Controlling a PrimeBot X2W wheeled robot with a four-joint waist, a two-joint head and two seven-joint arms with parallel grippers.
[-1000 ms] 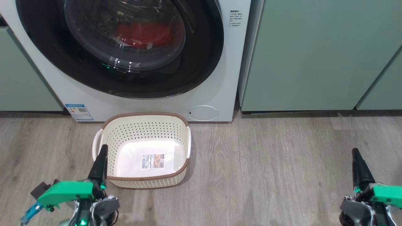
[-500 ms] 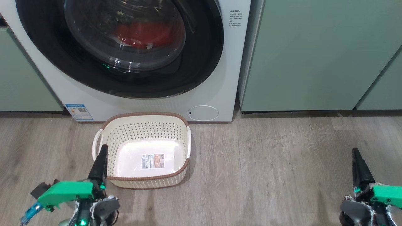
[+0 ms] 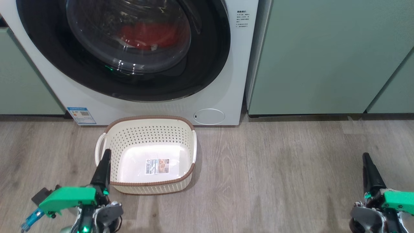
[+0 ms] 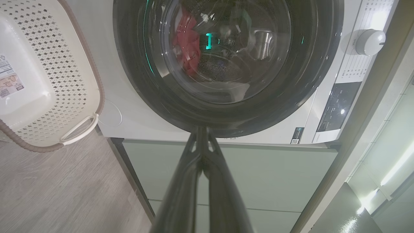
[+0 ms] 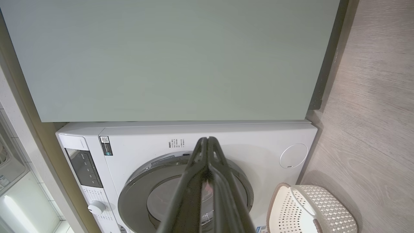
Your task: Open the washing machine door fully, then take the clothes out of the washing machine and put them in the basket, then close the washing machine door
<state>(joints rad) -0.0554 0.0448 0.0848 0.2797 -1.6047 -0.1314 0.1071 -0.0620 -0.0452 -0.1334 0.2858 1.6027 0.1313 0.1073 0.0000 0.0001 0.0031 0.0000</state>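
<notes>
I saw the washing machine (image 3: 226, 81) flanked by pale green cabinets (image 3: 323, 55), with bare floor (image 3: 275, 168) open to its right. The washing machine door (image 3: 207, 74) was shut. The basket (image 3: 147, 120) stood at the machine's foot, and the clothes (image 3: 147, 34) lay red behind the glass. Left gripper (image 3: 105, 161), beside the basket's left rim, and right gripper (image 3: 367, 165), well apart, were clenched on nothing.

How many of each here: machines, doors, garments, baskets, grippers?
washing machine: 1
washing machine door: 1
clothes, one red garment behind the glass: 1
basket: 1
grippers: 2, left gripper and right gripper
Total: 6
</notes>
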